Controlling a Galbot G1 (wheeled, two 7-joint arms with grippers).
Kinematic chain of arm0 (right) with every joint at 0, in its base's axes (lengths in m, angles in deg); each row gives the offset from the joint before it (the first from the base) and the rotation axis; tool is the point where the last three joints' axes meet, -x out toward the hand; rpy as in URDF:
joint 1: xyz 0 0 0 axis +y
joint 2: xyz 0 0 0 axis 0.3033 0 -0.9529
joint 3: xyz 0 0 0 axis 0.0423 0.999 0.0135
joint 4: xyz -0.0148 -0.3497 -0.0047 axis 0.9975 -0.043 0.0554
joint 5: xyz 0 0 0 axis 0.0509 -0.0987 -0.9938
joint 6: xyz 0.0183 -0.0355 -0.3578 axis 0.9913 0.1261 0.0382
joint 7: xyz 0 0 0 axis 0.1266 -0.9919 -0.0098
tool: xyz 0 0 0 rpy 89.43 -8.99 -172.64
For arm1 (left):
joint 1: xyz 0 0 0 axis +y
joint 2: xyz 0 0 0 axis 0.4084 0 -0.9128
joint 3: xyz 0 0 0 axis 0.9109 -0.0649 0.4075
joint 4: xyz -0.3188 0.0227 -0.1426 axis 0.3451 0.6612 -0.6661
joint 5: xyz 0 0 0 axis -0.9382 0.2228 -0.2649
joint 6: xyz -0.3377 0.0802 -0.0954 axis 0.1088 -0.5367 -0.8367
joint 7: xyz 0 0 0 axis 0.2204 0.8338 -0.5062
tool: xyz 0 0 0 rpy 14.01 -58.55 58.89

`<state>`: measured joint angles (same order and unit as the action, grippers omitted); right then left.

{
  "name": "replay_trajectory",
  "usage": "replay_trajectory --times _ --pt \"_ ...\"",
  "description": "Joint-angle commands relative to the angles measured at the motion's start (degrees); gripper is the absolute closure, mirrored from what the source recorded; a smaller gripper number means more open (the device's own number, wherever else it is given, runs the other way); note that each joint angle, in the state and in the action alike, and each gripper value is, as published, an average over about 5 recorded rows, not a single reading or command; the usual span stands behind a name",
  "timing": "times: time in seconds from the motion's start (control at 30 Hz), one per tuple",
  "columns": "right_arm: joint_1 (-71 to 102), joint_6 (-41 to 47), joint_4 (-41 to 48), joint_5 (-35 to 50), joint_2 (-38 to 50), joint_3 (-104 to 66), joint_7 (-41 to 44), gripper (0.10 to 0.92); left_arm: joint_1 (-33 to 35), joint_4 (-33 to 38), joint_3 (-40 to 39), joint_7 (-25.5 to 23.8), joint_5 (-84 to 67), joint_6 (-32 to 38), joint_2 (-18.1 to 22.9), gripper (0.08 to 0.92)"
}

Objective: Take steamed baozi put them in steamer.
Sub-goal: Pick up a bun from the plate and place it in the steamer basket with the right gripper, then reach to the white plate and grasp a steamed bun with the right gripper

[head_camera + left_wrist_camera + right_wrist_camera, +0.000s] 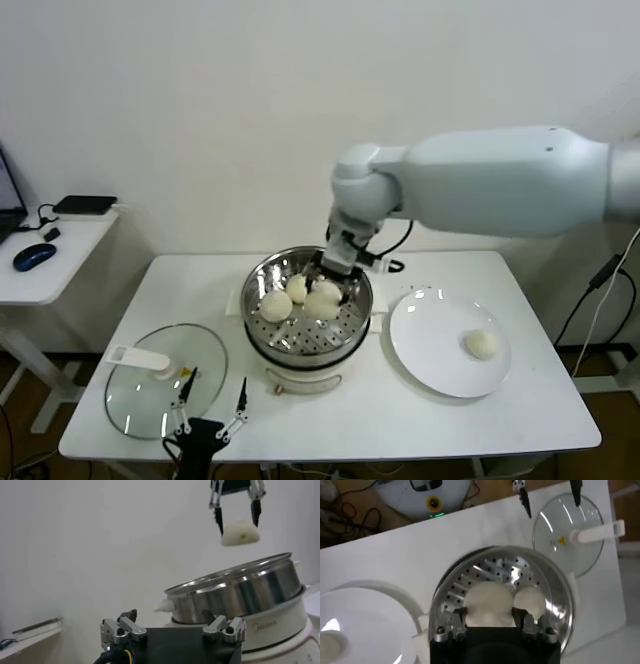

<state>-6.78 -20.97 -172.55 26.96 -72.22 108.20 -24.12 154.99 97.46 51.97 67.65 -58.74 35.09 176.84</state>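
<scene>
Holding a bun (240, 533) above the steamer (262, 322), frame centre, right claw (334, 272) clamped on it | two buns (276, 305) in steamer | one bun (482, 344) on plate (425, 345), right | left claw (212, 403) apart, lower left over worktop (500, 420).

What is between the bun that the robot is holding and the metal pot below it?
Nothing visible. The right gripper holds a baozi in clear air above the open steamer. The glass lid lies off on the table. Two baozi already sit inside, with bare perforated floor beside them.
</scene>
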Motion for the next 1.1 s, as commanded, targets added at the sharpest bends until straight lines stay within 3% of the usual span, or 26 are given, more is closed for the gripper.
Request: replay_trajectory --times 0.03,0.63,0.93,1.1 --pt "6.6 -8.8 5.4 -4.8 -4.4 1.5 -4.1 0.395 -0.2 -0.2 -0.1 0.0 0.0 -0.1 0.1 0.177" --pt "13.8 -12.8 15.8 -5.8 -10.4 1.0 -5.3 0.384 -0.5 -0.4 0.2 0.0 -0.4 -0.1 0.2 0.177" --pt "10.1 -14.0 14.7 -2.3 -9.4 2.0 -5.0 0.224 -0.7 -0.4 0.0 -0.1 -0.4 -0.1 0.0 0.177" --pt "1.9 -11.9 12.1 8.3 -5.0 8.0 0.0 0.203 -0.4 -0.2 0.0 -0.1 -0.3 -0.2 -0.1 0.177"
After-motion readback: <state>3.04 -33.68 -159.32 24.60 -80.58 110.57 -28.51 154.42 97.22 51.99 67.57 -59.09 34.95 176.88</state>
